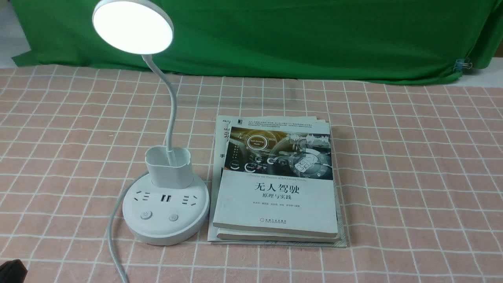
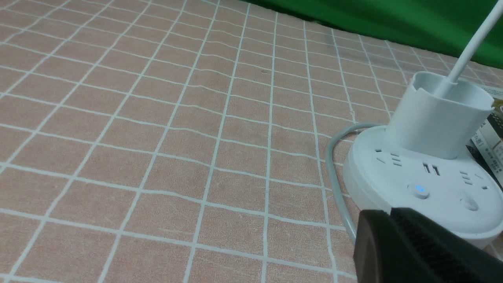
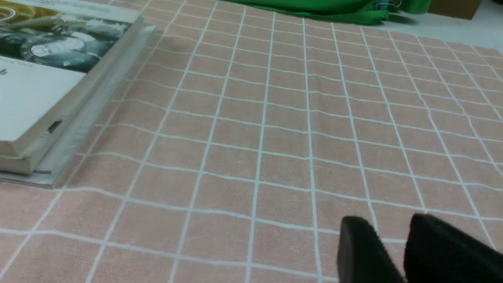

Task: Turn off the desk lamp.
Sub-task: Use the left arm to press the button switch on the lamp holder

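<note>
The white desk lamp stands left of centre, its round disc head (image 1: 133,26) glowing bright. The thin neck drops into the cup-like holder (image 1: 169,167) on the round base (image 1: 165,232), which bears sockets and two buttons (image 1: 146,215). In the left wrist view the base (image 2: 432,220) is close, and one button (image 2: 419,190) shows a blue light. My left gripper (image 2: 389,214) is shut and empty, well to the left of the base and nearer me; only a dark corner of it (image 1: 11,271) shows in the front view. My right gripper (image 3: 387,228) is slightly open and empty, low over bare cloth.
A stack of books (image 1: 277,184) lies right beside the lamp base, and it also shows in the right wrist view (image 3: 47,78). The lamp's grey cable (image 1: 112,236) runs from the base toward the near edge. A pink checked cloth covers the table; a green drape hangs behind.
</note>
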Controlling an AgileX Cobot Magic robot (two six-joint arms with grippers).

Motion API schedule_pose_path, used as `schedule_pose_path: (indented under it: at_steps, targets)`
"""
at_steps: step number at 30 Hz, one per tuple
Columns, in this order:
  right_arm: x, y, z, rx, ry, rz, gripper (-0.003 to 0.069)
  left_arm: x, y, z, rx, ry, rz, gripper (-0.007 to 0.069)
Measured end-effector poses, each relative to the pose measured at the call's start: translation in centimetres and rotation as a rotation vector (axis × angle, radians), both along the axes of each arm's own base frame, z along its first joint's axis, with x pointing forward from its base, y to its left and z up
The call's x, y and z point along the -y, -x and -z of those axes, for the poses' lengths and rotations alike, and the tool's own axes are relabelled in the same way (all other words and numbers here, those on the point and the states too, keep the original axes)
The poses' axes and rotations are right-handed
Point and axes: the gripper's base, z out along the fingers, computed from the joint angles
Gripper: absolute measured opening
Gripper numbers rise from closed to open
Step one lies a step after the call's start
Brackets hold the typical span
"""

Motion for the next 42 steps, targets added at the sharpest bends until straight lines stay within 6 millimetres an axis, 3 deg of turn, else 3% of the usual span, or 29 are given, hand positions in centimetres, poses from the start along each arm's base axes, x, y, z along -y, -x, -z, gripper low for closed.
schedule_pose_path:
  at_steps: [14, 21, 29, 33, 34, 38, 42]
  targets:
    - [0.0, 0.0, 0.0, 0.0, 0.0, 0.0, 0.0242, 0.1, -0.1, -0.3, 0.032, 0.056, -0.001, 0.0006]
    - [0.0, 0.0, 0.0, 0.0, 0.0, 0.0, 0.0242, -0.1, -0.2, -2.2, 0.243, 0.574, -0.062, 0.0006]
    - [0.0, 0.0, 0.0, 0.0, 0.0, 0.0, 0.0242, -0.6, -0.1, -3.2, 0.333, 0.654, -0.097, 0.0006]
    - [0.0, 0.0, 0.0, 0.0, 0.0, 0.0, 0.0242, 0.3, 0.1, -6.0, 0.272, 0.563, -0.013, 0.0006]
    - [0.0, 0.0, 0.0, 0.0, 0.0, 0.0, 0.0242, 0.8, -0.1, -8.0, 0.191, 0.487, 0.028, 0.0006]
    - [0.0, 0.0, 0.0, 0.0, 0.0, 0.0, 0.0242, 1.6, -1.9, -11.1, -0.099, 0.342, 0.11, 0.0006]
    - [0.0, 0.0, 0.0, 0.0, 0.0, 0.0, 0.0242, 2.0, -4.2, -12.4, -0.358, 0.235, 0.191, 0.0006]
